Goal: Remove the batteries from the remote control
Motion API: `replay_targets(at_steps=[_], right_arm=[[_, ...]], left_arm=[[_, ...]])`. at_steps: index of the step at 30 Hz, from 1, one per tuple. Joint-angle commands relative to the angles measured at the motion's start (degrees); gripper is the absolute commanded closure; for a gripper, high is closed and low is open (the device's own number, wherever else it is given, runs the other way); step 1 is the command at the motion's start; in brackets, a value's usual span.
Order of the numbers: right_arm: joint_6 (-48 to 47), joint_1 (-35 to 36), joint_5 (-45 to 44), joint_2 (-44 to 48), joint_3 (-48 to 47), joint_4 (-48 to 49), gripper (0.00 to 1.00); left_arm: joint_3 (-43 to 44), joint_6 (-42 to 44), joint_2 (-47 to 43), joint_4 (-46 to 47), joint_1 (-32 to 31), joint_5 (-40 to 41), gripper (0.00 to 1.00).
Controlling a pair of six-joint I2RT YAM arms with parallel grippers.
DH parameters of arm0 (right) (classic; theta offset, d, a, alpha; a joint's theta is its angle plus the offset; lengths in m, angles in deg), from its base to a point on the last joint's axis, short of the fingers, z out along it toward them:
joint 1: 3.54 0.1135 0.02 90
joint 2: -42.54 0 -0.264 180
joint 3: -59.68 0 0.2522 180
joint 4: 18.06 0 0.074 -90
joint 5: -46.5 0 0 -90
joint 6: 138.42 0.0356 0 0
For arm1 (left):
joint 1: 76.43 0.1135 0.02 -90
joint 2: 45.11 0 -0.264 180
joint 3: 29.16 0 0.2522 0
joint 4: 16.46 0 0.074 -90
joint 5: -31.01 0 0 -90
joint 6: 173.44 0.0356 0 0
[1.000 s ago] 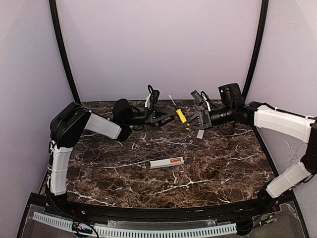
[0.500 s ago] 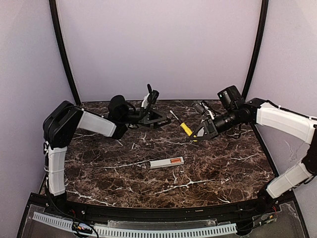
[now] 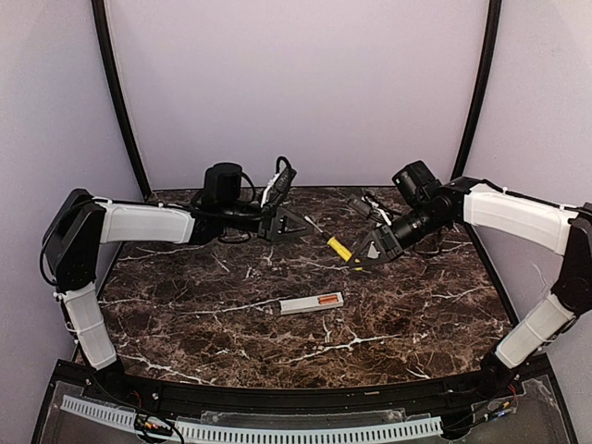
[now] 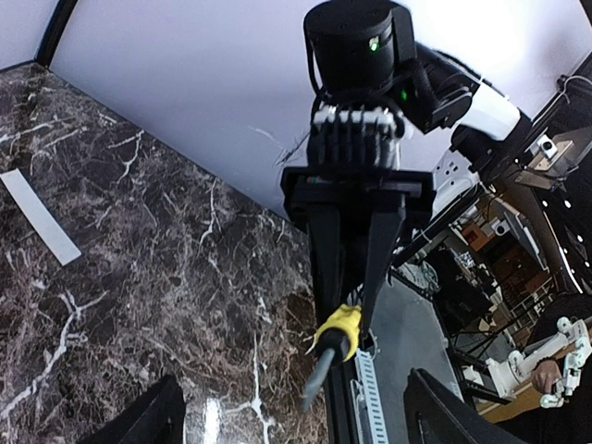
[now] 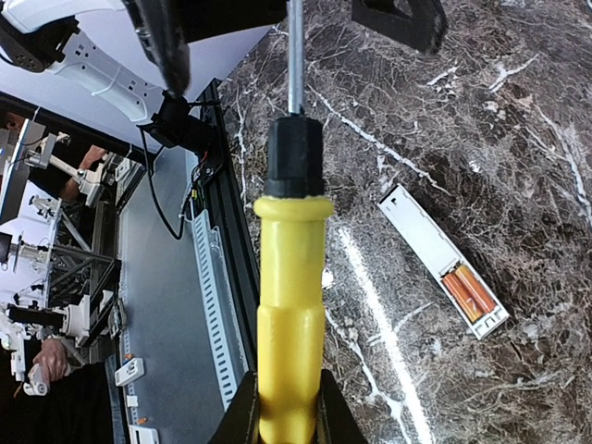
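Note:
The white remote control lies recess up at mid-table, with the two orange batteries inside its right end. It also shows in the right wrist view, batteries seated side by side. My right gripper is shut on a yellow-handled screwdriver, held above the table at the back, its shaft pointing at my left gripper. My left gripper is open and empty. The screwdriver tip hangs in the wide gap between its fingers, touching neither.
A flat white cover strip lies on the marble at the left of the left wrist view. The lilac back wall stands right behind both grippers. The table's front edge carries a black rail and a white slotted strip.
My left elbow has swung out to the left. My right gripper has turned a little with the screwdriver, so the tip now sits at the left gripper. The remote has not moved.

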Motion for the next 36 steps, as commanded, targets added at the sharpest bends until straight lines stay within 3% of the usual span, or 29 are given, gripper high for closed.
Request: replay_targets(at_steps=[1,13,21,31,36], right_arm=[[-3.77,0.93,2.65,-0.94,-1.85,-1.06,1.0],[-7.38,3.83,5.7,-4.89,-4.12,-2.65,1.0],[-7.86,4.26,5.46,-5.63,-4.88,-3.23,1.0],[-8.05,4.29,4.31,-5.6,-4.83,-3.16,1.0],[-8.03,4.29,3.91,-5.59,-4.92,-3.04,1.0]], left_arm=[[1.89,9.29,-1.04,-12.94,-0.34,-2.92,0.18],[2.9,7.76,-0.24,-12.24,-2.05,-7.71,0.27],[3.0,8.0,0.11,-12.77,-2.97,-8.75,0.47],[3.51,9.86,0.15,-15.83,-2.95,-9.96,0.62],[3.46,9.28,0.55,-14.78,-3.12,-10.25,0.76]])
